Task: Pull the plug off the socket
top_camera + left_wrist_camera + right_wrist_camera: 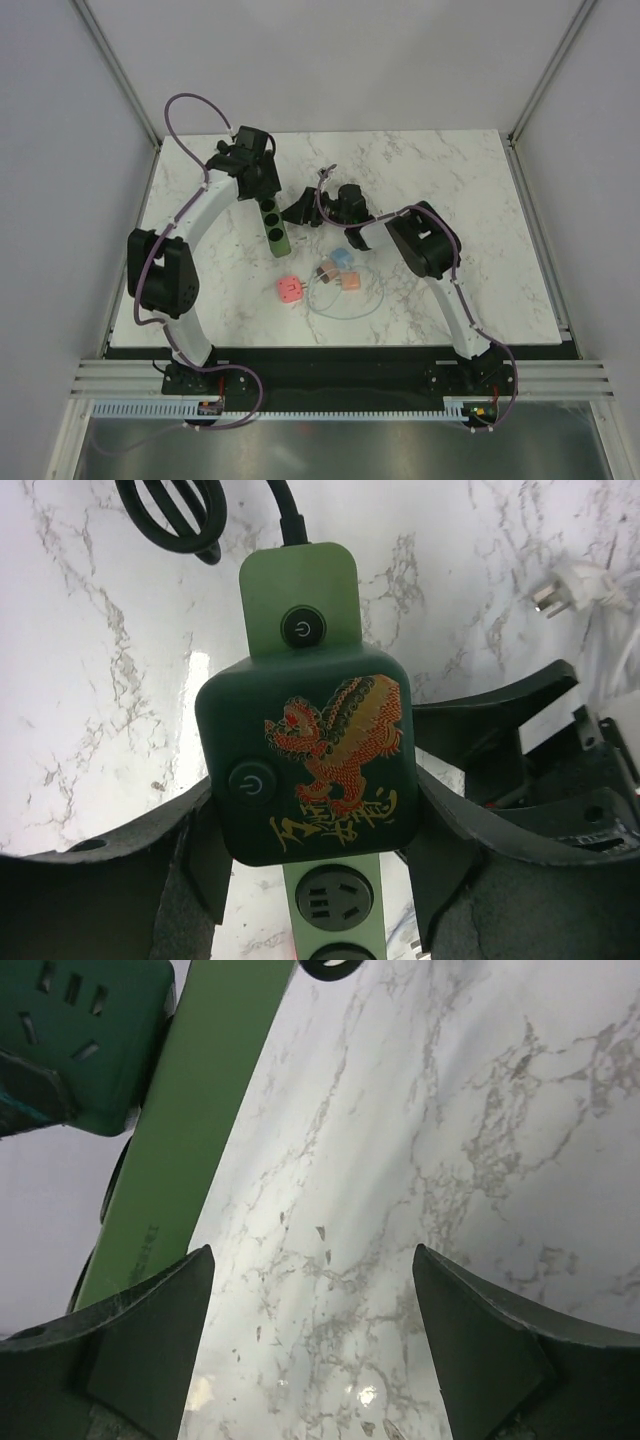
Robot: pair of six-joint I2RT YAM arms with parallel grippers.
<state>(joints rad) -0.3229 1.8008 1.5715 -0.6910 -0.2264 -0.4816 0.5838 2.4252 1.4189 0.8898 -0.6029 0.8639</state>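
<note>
A dark green cube plug [305,765] with a red and gold dragon print sits on the light green power strip [300,590], just below the strip's switch. An empty socket [335,900] shows below it. My left gripper [320,865] has its fingers pressed on both sides of the plug. From above, that gripper [262,185] is at the far end of the strip [276,232]. My right gripper [312,1290] is open and empty over bare marble, right beside the strip [200,1110]. The plug [70,1030] shows at the top left there.
The strip's black cable coils at the far end [170,515]. A white plug [570,585] lies to the right. A pink adapter [289,290], an orange and a blue adapter [340,270] and a thin white cable loop [345,305] lie nearer the arm bases.
</note>
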